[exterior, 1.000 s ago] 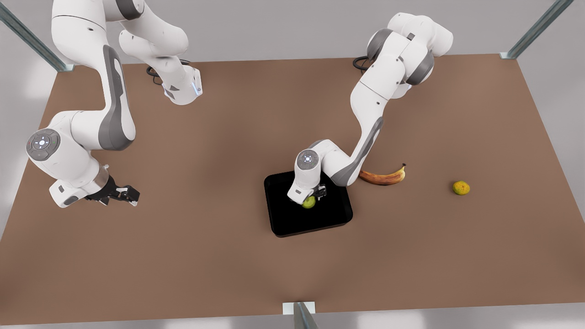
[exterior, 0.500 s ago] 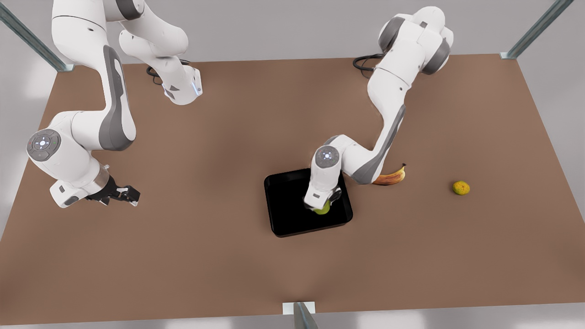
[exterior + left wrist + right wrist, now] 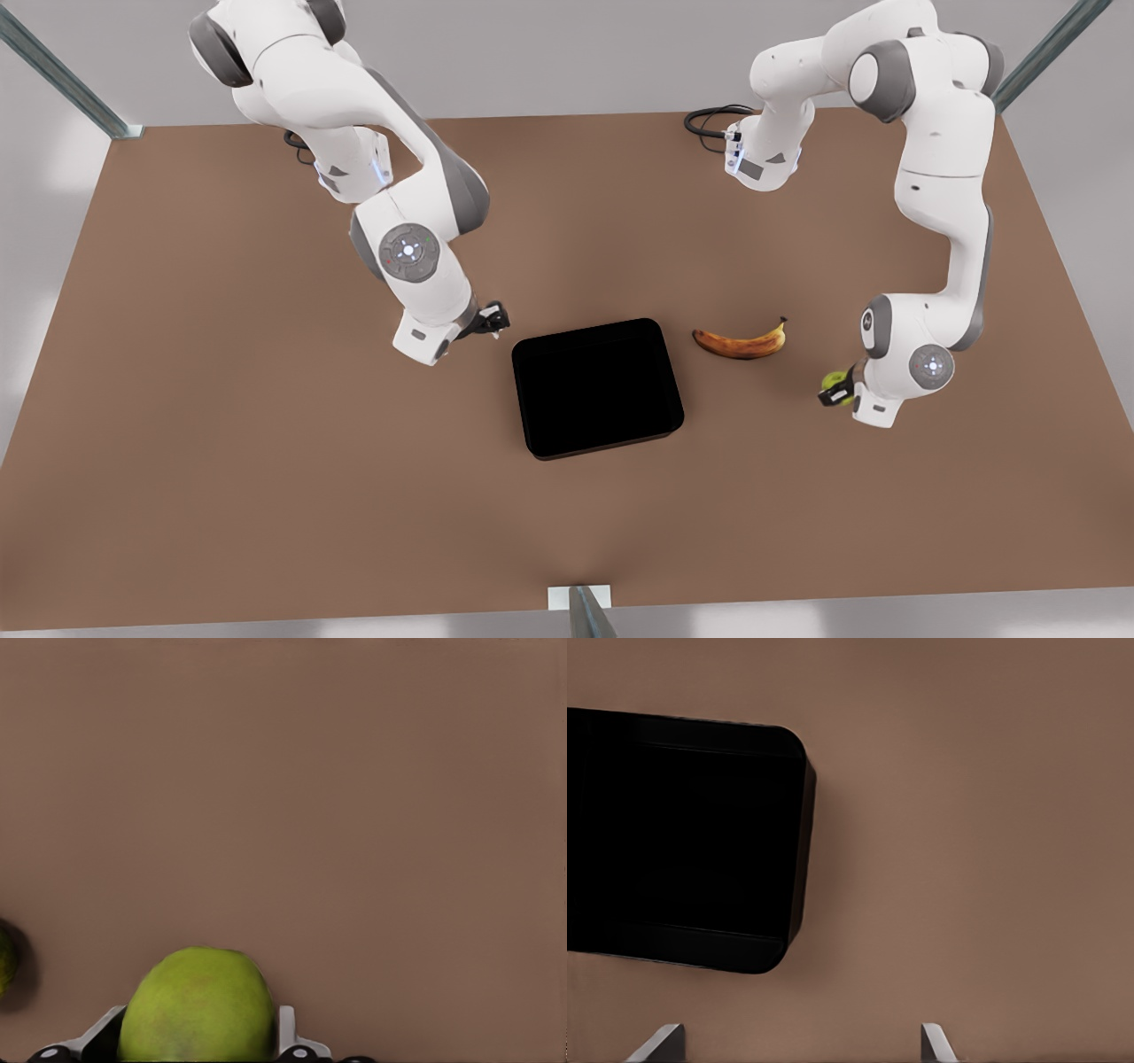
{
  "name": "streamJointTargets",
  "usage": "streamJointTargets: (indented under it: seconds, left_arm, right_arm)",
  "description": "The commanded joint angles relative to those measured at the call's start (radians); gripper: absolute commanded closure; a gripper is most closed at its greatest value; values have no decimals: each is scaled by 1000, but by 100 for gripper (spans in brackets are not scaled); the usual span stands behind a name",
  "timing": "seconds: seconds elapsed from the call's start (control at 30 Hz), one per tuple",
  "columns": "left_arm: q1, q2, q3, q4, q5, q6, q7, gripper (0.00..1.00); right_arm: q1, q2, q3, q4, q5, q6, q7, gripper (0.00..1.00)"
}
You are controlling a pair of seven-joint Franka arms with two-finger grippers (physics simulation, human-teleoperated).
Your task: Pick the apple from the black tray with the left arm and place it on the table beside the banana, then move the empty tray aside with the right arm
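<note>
The yellow-green apple [image 3: 832, 381] [image 3: 197, 1005] is gripped by my left gripper [image 3: 836, 391], which is shut on it low over the table [image 3: 266, 461], to the front view's right of the browned banana [image 3: 742, 343]. The glossy black tray [image 3: 597, 388] [image 3: 682, 842] lies at the middle with nothing in it. My right gripper [image 3: 493, 318] [image 3: 797, 1050] hangs open just off the tray's far corner on the front view's left, and its fingertips [image 3: 660, 1043] stand wide apart over bare table.
A sliver of another round fruit [image 3: 3, 957] shows on the table near the held apple. Metal frame posts [image 3: 53, 75] stand at the table's corners, and one more post [image 3: 585, 611] at the near edge. Cables [image 3: 709, 120] lie by the arm base.
The left gripper carried the apple out of the tray to the front view's right, past the banana. The right arm swung in from the far left to the tray's corner.
</note>
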Motion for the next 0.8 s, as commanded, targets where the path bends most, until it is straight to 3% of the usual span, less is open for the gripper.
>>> streamJointTargets:
  seconds: [0.0,0.1,0.13,0.17,0.2,0.23,0.27,0.3,0.37,0.77]
  left_arm:
    - [2,5,1,1,3,96,531,0]
    - [1,-47,1,15,-1,51,464,0]
    - [-3,-145,-13,174,-12,-250,465,0]
    - [-3,-159,-43,438,-112,-556,459,0]
    - [-6,-215,-48,498,-129,-628,467,0]
    - [-7,-327,-69,420,-133,-624,467,0]
    - [-7,-418,-83,268,-138,-497,461,0]
    - [1,-458,-76,210,-168,-460,461,0]
    - [-7,-393,-77,303,-155,-483,396,0]
    - [10,-389,-69,312,-133,-532,390,0]
  right_arm:
    - [-3,42,0,3,56,132,467,0]
    - [5,131,35,83,50,248,504,0]
    - [6,147,47,83,45,253,504,0]
    - [6,170,47,83,44,274,496,0]
    - [6,193,47,81,41,294,492,0]
    - [9,209,49,80,27,302,483,0]
    - [14,226,57,78,-1,304,481,0]
    - [12,246,66,78,-14,307,467,0]
    - [12,264,72,74,-13,343,438,0]
    - [-6,428,66,72,-15,440,98,1]
